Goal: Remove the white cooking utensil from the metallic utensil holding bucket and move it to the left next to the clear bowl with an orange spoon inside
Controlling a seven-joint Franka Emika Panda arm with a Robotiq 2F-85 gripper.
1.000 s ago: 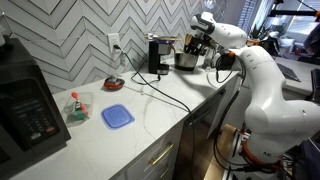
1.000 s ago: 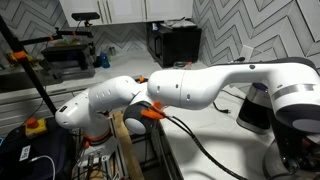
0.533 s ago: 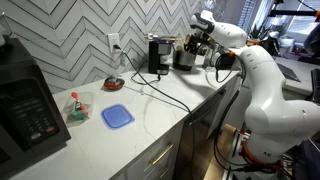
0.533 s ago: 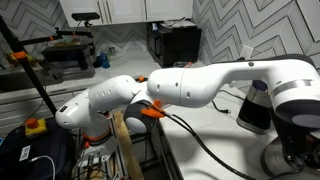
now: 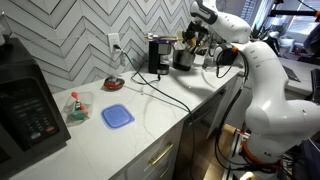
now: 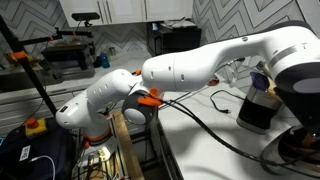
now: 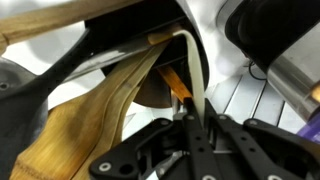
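Observation:
The metallic utensil bucket (image 5: 185,60) stands at the far end of the counter beside a black coffee machine (image 5: 157,55); it also shows as a dark cylinder in an exterior view (image 6: 257,110). My gripper (image 5: 195,38) hangs just above the bucket. In the wrist view my gripper (image 7: 193,122) is shut on the thin handle of the white utensil (image 7: 191,70). A wooden spoon (image 7: 95,115) and an orange utensil (image 7: 177,84) lie beside it. The clear bowl with the orange spoon (image 5: 115,83) sits further left by the wall.
A blue lid (image 5: 117,116) and a small red dish (image 5: 73,108) lie on the white counter. A black microwave (image 5: 25,112) fills the near left. Black cables (image 5: 160,92) run across the counter. A wall outlet (image 5: 114,43) sits above the red dish.
My arm has risen above the bucket, carrying the gripper and the white utensil upward. Nothing else on the counter has moved.

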